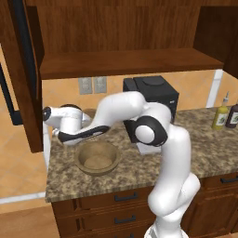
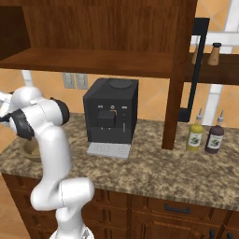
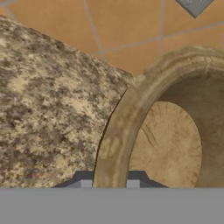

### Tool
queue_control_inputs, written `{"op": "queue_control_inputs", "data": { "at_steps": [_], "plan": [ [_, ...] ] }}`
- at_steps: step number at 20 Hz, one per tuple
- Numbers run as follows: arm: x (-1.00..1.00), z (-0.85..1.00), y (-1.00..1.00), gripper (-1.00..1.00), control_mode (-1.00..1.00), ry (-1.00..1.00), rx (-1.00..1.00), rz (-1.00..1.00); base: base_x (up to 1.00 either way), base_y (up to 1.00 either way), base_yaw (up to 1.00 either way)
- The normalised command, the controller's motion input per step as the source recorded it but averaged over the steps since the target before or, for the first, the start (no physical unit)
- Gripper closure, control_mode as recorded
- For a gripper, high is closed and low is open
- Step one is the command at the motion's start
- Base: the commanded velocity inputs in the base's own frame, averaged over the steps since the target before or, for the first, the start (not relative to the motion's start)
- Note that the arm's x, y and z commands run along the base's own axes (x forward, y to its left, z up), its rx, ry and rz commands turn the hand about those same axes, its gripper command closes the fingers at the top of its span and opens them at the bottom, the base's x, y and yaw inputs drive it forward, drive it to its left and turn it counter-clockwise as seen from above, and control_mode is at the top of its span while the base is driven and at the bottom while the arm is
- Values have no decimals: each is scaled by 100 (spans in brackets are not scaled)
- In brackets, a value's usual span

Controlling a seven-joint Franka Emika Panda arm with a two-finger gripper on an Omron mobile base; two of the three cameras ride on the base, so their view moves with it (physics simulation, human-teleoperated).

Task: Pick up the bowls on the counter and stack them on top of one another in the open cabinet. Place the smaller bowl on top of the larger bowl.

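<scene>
The larger bowl (image 1: pixel 96 158), wide and tan with a thick rim, sits on the granite counter (image 1: pixel 139 174) near its left end. A part of it shows under my arm in the right base view (image 2: pixel 30 150). My gripper (image 1: pixel 86 141) reaches down onto the rim of the other bowl, behind it. In the hand view the two fingertips (image 3: pixel 86 183) press either side of that rim (image 3: pixel 114 144), so my gripper (image 3: pixel 109 183) is shut on it. A brown sliver behind my hand (image 1: pixel 89 113) is this smaller bowl, mostly hidden. The open cabinet's shelf (image 1: pixel 130 62) runs above, its door (image 1: pixel 21 74) swung left.
A black coffee machine (image 1: pixel 155 93) stands against the wall right of the bowl. Two bottles (image 1: pixel 221 114) stand at the counter's right end. The cabinet door edge with its black handle (image 2: pixel 196 70) hangs above the counter on the right. Drawers (image 1: pixel 125 197) lie below.
</scene>
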Motion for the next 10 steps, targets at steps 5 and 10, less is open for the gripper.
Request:
{"op": "queue_control_inputs", "data": {
  "at_steps": [5,10],
  "plan": [
    [-100,20,0,100,-100,1,0,0,0,0,0],
    [-96,-40,-7,100,-100,11,-1,0,0,0,0]
  ]
}}
